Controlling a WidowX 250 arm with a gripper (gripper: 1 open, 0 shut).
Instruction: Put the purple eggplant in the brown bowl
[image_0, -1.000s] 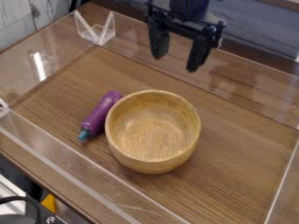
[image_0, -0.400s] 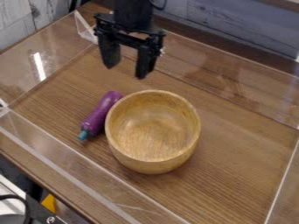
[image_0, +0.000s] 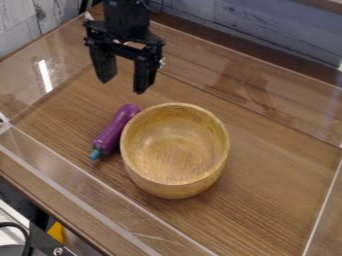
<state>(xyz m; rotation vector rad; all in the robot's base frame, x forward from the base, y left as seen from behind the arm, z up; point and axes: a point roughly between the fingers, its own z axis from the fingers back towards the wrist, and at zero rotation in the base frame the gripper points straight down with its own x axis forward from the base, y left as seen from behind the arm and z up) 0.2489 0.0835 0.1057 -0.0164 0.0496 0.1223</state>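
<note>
Overhead, the arm is cut off; its fingers (image_0: 124, 70) hang spread wide, empty, above the purple eggplant (image_0: 114, 131).

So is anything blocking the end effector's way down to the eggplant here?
Nothing visible. The open end effector hangs above and behind the purple eggplant, with only bare table between them. The brown bowl sits right beside the eggplant.

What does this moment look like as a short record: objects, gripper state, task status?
eggplant: purple eggplant lying on the wooden table, just left of the bowl, teal stem end toward the camera
bowl: brown bowl upright, nothing inside
gripper: gripper open, fingers pointing down, above and behind the eggplant, holding nothing
task status: eggplant not yet picked up
</note>
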